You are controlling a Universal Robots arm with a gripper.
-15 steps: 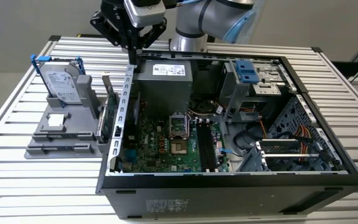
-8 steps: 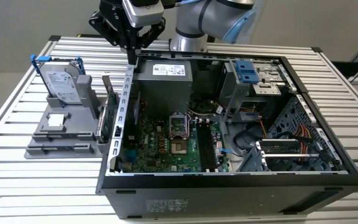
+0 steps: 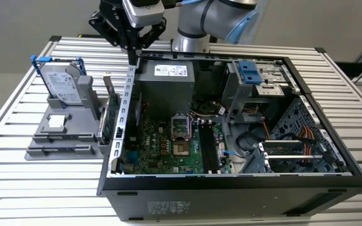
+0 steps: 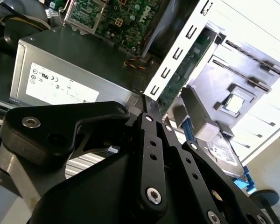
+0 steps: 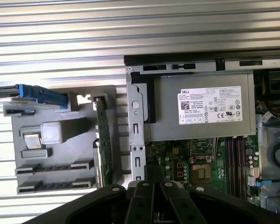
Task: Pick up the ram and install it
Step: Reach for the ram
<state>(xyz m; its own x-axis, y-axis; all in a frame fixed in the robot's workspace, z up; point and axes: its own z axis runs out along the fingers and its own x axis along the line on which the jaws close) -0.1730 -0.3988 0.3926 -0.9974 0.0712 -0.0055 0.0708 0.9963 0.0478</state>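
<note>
Slatted table (image 3: 17, 197) holds a rack (image 3: 55, 141) propping parts upright for pinching; the gripper (image 3: 132, 57), closed narrow, hovers over the case (image 3: 231, 200), far side.

The table (image 3: 17, 188) is ribbed bare metal in matt silver. The computer case (image 3: 231, 202) on it is matt black outside, with dull grey sheet steel within. The power supply (image 5: 168, 121) is smooth grey metal under a white paper label, and the gripper (image 4: 150, 109) is black, faintly glossy, with bright screws.
</note>
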